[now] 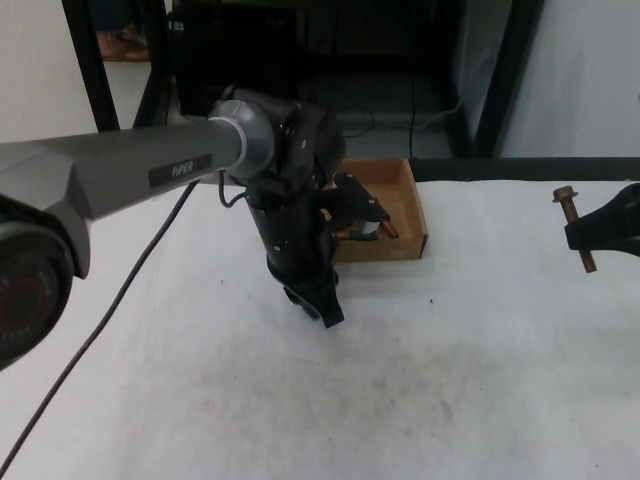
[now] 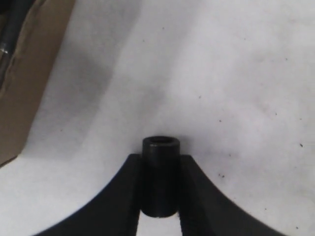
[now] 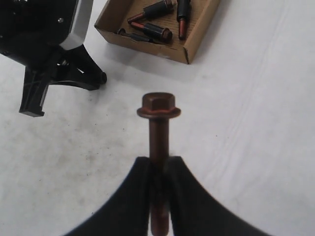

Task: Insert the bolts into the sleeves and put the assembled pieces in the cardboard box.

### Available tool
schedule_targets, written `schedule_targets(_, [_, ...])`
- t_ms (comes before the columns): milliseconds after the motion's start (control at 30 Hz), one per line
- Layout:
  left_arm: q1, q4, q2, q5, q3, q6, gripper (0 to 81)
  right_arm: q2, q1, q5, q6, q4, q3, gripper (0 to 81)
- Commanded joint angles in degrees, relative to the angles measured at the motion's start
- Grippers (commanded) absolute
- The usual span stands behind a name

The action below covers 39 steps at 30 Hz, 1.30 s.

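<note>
While the black sleeve point(image 2: 160, 182) is clamped between the 2 fingers of the left gripper point(image 2: 161, 160), with its open bore pointing out past the fingertips, a coppery flanged bolt point(image 3: 158, 110) is clamped by its shank in the right gripper point(image 3: 158, 164), with the hex head carried out beyond the fingertips. The sleeve is held down at the white bench point(image 1: 450, 380) top and the bolt up above it, well apart, the left arm near the middle and the right gripper at the bench's right edge. The cardboard box point(image 3: 194, 46) is set at the far side, just beside the left arm, and several assembled pieces point(image 3: 152, 30) are lying in it. For the insertion to go well, it is judged that the 2 axes should be lined up before any push, that the bore should be met by the plain end of the shank rather than the head, and that both grips should be kept firm. A small dark label point(image 1: 180, 170) is printed on the grey arm link. No writing can be made out on the box, bolt or sleeve.
</note>
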Motion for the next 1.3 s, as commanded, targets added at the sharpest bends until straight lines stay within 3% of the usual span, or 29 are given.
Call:
schedule_targets(0, [-0.2, 4.1, 0.5, 0.8, -1.4, -2.6, 0.8, -0.8, -0.2, -1.3, -0.3, -0.5, -0.2, 0.3])
schedule_targets(167, [-0.7, 2.7, -3.2, 1.6, -2.5, -4.9, 0.8, -1.0, -0.2, -4.8, 4.2, -4.8, -0.2, 0.3])
schedule_targets(367, [-1.7, 3.3, -11.8, 10.0, -1.3, -16.5, 0.8, -1.0, 1.2, -10.1, 13.9, -15.0, -0.2, 0.3])
schedule_targets(667, [-7.2, 0.2, -31.0, 6.7, 11.7, -16.9, 0.8, -1.8, 5.6, -16.8, 22.4, -28.0, -0.2, 0.3])
schedule_targets(833, [-6.8, -1.5, -42.6, 5.9, 20.7, -22.2, 0.8, -5.3, 6.7, -18.1, 22.2, -30.6, -0.2, 0.3])
schedule_targets(1000, [-5.4, -14.7, -57.8, 5.9, 32.4, -31.7, 0.8, -8.5, 6.9, -19.3, 22.5, -30.7, -0.2, 0.3])
schedule_targets(1267, [-5.6, -48.1, -74.6, 5.5, 60.4, -36.9, 0.8, -9.2, 10.9, -19.2, 34.4, -40.4, -0.1, 0.3])
